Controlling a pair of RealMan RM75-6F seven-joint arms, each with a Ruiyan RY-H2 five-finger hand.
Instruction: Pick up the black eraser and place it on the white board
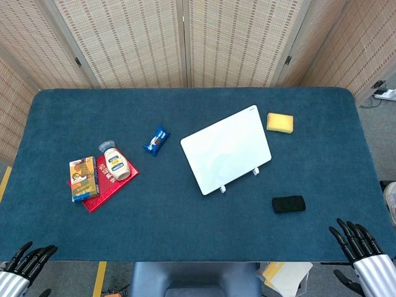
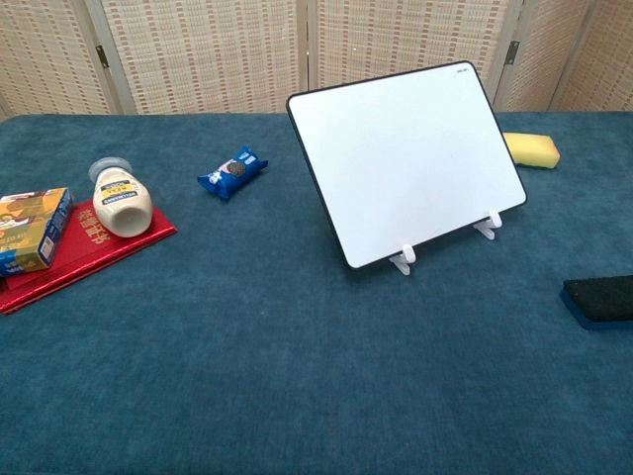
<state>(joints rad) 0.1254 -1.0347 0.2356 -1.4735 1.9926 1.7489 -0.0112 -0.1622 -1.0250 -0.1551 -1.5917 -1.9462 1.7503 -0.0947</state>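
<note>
The black eraser point(image 1: 288, 204) lies flat on the blue table, near the front right; in the chest view the black eraser point(image 2: 599, 300) is cut by the right edge. The white board point(image 1: 226, 148) leans tilted on small clips mid-table, seen as white board point(image 2: 407, 160) in the chest view. My right hand point(image 1: 357, 240) hangs at the table's front right edge, fingers apart, empty, a short way right of and nearer than the eraser. My left hand point(image 1: 28, 257) sits at the front left corner, fingers apart, holding nothing.
A yellow sponge point(image 1: 279, 122) lies right of the board. A blue snack packet point(image 1: 156, 140) lies left of it. Further left, a jar point(image 1: 116, 162) on its side and a small box point(image 1: 84, 178) rest on a red book point(image 1: 106, 189).
</note>
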